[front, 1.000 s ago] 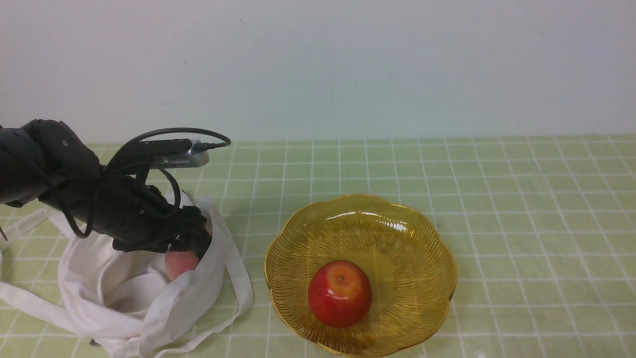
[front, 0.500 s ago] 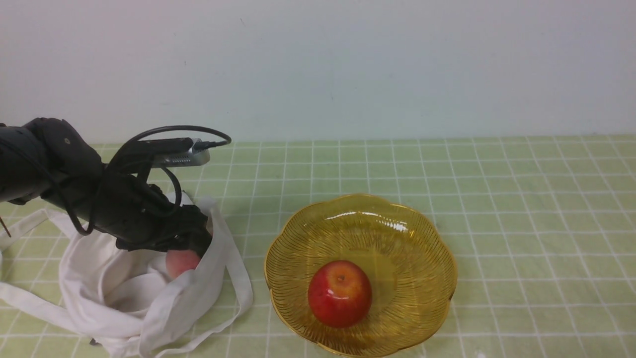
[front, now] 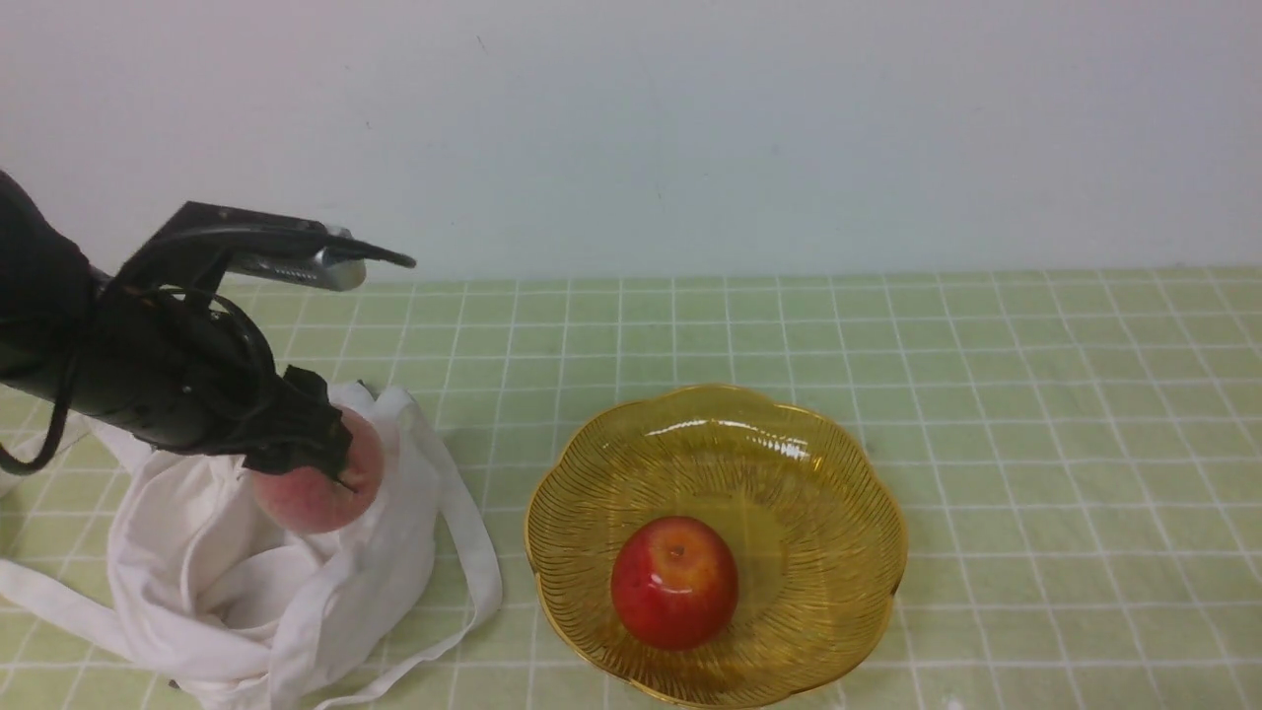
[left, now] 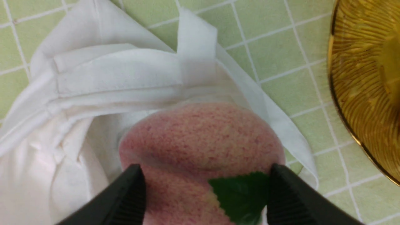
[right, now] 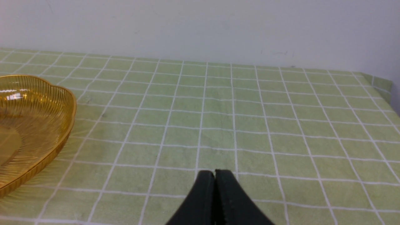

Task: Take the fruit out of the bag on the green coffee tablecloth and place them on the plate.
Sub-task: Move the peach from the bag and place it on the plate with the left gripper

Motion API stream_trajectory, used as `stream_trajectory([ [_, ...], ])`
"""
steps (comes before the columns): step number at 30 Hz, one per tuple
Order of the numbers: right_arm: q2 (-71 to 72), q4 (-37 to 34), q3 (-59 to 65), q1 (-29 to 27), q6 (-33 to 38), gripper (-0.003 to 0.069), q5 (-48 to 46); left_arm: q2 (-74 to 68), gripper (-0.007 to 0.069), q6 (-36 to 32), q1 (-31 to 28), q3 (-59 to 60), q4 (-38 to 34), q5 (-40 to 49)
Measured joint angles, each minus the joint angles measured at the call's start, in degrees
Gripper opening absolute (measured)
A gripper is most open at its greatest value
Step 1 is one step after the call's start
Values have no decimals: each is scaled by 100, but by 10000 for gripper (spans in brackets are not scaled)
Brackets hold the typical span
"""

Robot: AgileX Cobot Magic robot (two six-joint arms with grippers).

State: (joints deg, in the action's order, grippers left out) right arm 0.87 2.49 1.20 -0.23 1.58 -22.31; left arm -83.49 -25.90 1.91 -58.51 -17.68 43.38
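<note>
My left gripper point(front: 311, 459) is shut on the fuzzy pale-pink peach point(front: 320, 485) and holds it just above the mouth of the white cloth bag point(front: 246, 582). In the left wrist view the two black fingers clamp the peach point(left: 200, 140) from both sides, its green leaf point(left: 240, 193) beside one finger. The bag point(left: 103, 78) lies open below on the green checked tablecloth point(front: 1035, 414). The amber scalloped plate point(front: 848, 463) stands to the right; its rim shows in the wrist views point(left: 365, 78) point(right: 47, 103). My right gripper point(right: 215, 175) is shut and empty, low over bare cloth.
A glossy red-and-yellow apple point(front: 674, 582) lies in the near part of the plate. The bag's long straps point(front: 473, 552) trail on the cloth towards the plate. A pale wall runs behind the table, and the table edge point(right: 381, 84) shows at the far right.
My left gripper has risen and drawn back to the left with the peach, lifting it out of the bag. The bag's mouth has slackened. The apple and plate have not moved.
</note>
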Motion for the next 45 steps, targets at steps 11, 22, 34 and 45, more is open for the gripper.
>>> stream_trajectory([
  [11,0,0,0,0,0,-13,0,1040,395,81,538,-153,-513,109],
  [22,0,0,0,0,0,-13,0,284,395,81,2103,-153,-899,-491],
  [34,0,0,0,0,0,-13,0,-1200,394,76,2348,-213,-1008,-2501],
  [45,0,0,0,0,0,-13,0,-1605,577,-193,2579,-286,-1260,-2714],
])
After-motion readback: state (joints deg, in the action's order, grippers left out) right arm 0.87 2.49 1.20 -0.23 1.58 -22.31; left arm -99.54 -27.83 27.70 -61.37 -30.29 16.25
